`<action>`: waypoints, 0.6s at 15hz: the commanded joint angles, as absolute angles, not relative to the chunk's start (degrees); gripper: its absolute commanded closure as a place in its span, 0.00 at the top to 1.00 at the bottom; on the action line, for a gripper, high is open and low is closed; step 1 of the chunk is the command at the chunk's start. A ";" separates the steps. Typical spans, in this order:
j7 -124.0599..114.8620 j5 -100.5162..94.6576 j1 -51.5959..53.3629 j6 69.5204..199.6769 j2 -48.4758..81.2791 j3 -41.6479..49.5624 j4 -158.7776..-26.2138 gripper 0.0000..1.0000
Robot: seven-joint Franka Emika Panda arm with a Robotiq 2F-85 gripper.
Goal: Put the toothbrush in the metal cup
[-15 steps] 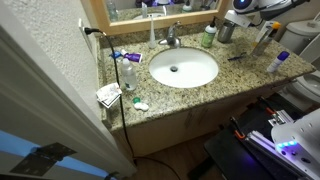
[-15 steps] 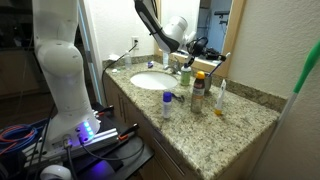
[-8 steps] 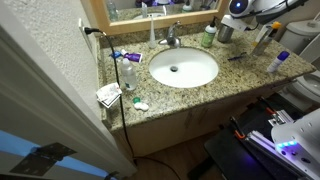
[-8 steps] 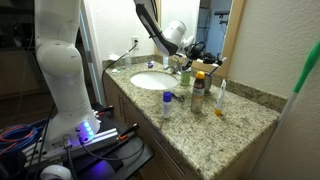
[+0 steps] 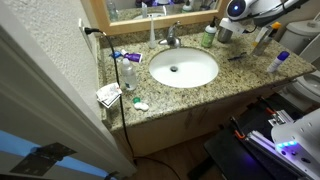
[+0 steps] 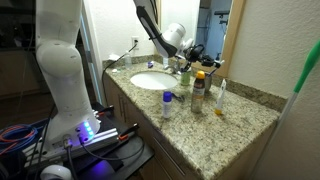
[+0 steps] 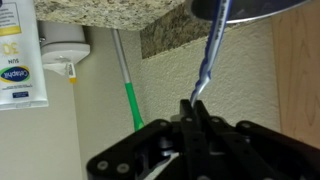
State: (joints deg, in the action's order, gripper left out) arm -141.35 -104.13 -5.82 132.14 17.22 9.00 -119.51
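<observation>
In the wrist view my gripper (image 7: 195, 106) is shut on the toothbrush (image 7: 208, 60), a slim pale bluish-white stick. Its far end reaches the rim of the shiny dark metal cup (image 7: 255, 8) at the frame's top right. In an exterior view the gripper (image 5: 233, 12) hangs over the metal cup (image 5: 225, 31), which stands at the back of the counter next to the green-and-white bottle (image 5: 208, 37). In an exterior view the gripper (image 6: 184, 50) is to the right of the faucet; the cup is hard to make out there.
A white oval sink (image 5: 184, 68) fills the middle of the granite counter (image 5: 250, 75). The toothpaste tube (image 5: 125, 56) lies to its left. A thin dark stick (image 5: 236, 57) and bottles (image 5: 277, 62) are to its right. A green broom or mop handle (image 7: 130, 100) and a white bottle (image 7: 20, 55) show in the wrist view.
The gripper with the toothbrush has shifted slightly towards the metal cup. Nothing else has moved.
</observation>
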 commanded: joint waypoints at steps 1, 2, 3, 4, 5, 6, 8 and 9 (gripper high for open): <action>-136.64 -100.26 -8.39 136.25 15.89 6.98 -120.26 0.37; -135.01 -98.54 -8.69 137.85 15.23 6.85 -120.48 0.44; -133.70 -97.08 -8.79 138.59 14.72 6.81 -120.61 0.52; -131.70 -94.98 -9.17 140.27 13.86 6.83 -120.83 0.58; -129.25 -92.76 -9.48 141.75 13.00 6.96 -121.08 0.66; -126.66 -90.17 -9.89 143.65 11.77 7.14 -121.42 0.73; -118.16 -82.42 -11.26 149.27 8.85 7.52 -122.58 0.87; -114.23 -78.54 -11.63 152.39 7.54 8.01 -123.27 0.93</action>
State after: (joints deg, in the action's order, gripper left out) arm -124.77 -86.99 -8.89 144.54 12.80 8.09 -119.82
